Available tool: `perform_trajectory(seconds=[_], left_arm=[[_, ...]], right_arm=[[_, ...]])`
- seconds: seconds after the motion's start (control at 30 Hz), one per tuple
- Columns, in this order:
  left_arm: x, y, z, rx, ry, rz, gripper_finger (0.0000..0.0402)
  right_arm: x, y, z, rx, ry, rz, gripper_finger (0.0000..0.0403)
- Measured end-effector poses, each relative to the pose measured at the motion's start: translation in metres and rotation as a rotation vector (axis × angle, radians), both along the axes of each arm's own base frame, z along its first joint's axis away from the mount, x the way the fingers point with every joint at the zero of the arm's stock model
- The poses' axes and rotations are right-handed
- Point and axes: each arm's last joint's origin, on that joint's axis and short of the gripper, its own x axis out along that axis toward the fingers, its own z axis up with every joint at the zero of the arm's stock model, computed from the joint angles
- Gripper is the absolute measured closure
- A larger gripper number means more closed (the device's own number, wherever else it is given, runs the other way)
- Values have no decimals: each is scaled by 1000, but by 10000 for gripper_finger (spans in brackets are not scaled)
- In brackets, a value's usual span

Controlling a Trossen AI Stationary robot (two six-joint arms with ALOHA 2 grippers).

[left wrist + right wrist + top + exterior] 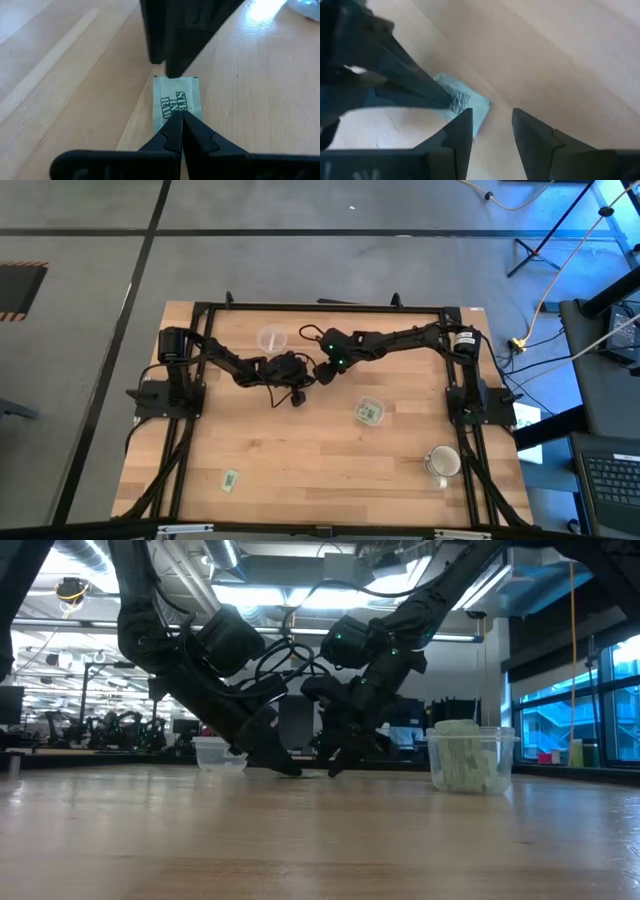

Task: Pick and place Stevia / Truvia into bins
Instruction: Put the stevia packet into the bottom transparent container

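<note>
Near the front edge toward the left corner, one small light green paper sweetener packet (231,478) lies alone on the bare wood, not yet collected. Near the front right corner stands an opaque whitish mug with a handle (442,463), which is not a bin. Toward the table's middle, right of centre, a square clear plastic tub (369,411) already holds several green packets, so much of the sorting looks done. At mid-table both arms meet over another flat green packet (176,99) lying on the wood: the left gripper (182,119) has its jaws pressed together on the packet's near end, while the right gripper (488,127) hangs just beside it with jaws spread. Toward the back edge, a second clear plastic tub (272,338) appears empty.
</note>
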Motion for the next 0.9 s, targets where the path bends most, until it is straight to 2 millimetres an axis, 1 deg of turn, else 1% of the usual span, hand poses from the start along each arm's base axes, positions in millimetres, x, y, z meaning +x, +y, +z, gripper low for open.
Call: perform_trajectory(seconds=[0.17, 0.3, 0.43, 0.53, 0.67, 0.9], left_arm=[[0, 0, 0, 6, 1, 7, 400], [0, 0, -1, 6, 2, 8, 400], [0, 0, -1, 7, 3, 9, 400], [0, 0, -1, 8, 4, 10, 400], [0, 0, -1, 10, 4, 12, 400], [-1, 0, -1, 15, 7, 9, 399]], right_arm=[[1, -1, 1, 7, -14, -21, 261], [3, 0, -7, 26, -8, -22, 261], [6, 0, -16, 100, -18, -19, 261], [7, 0, -17, 101, -22, -10, 261], [8, 0, -13, 61, -53, 50, 261], [9, 0, -13, 40, -70, 80, 261]])
